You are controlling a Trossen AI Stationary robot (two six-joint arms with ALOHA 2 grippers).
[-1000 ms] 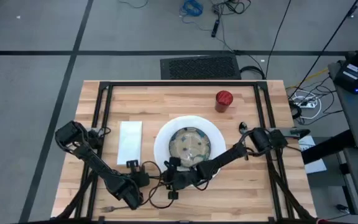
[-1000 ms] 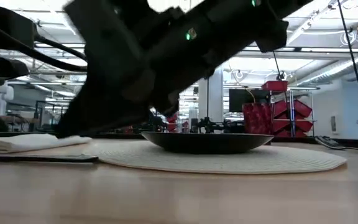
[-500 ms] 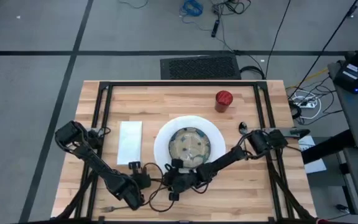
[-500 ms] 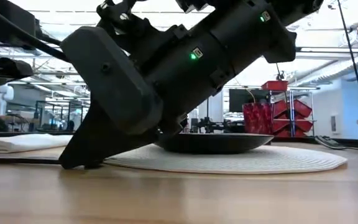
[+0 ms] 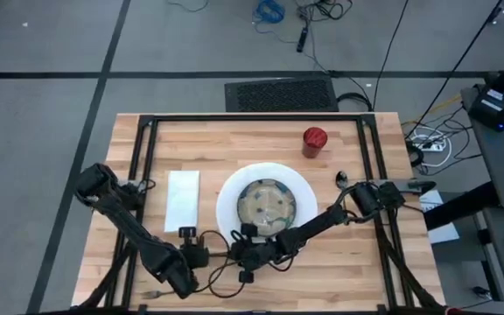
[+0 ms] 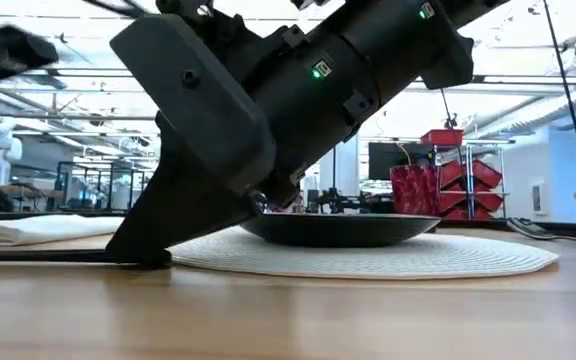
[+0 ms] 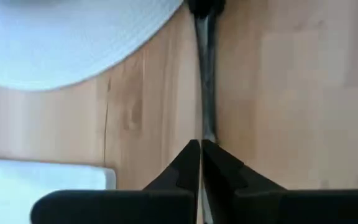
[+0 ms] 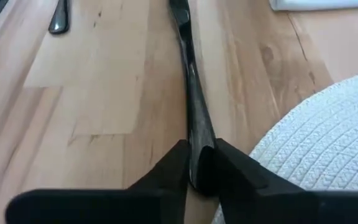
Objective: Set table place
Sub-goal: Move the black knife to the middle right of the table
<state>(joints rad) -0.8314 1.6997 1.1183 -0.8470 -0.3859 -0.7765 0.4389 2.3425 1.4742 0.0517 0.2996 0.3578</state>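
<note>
High view: plate [image 5: 227, 210] with bowl [image 5: 268, 205] mid-table [image 5: 234, 140], napkin [image 5: 183, 198] left, cup [image 5: 314, 140] far right. Right end effector [image 8: 197, 163] clamped on a dark utensil [image 8: 191, 93] near the plate's near edge. Left end effector [image 7: 201, 163] pinched closed on it too.

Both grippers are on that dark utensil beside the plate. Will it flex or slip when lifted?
Probably stiff: the dark utensil looks like metal and holds a nearly straight line from the right gripper toward the left gripper. Likely slippery, being thin and glossy. Its flat shape makes rolling unlikely.
</note>
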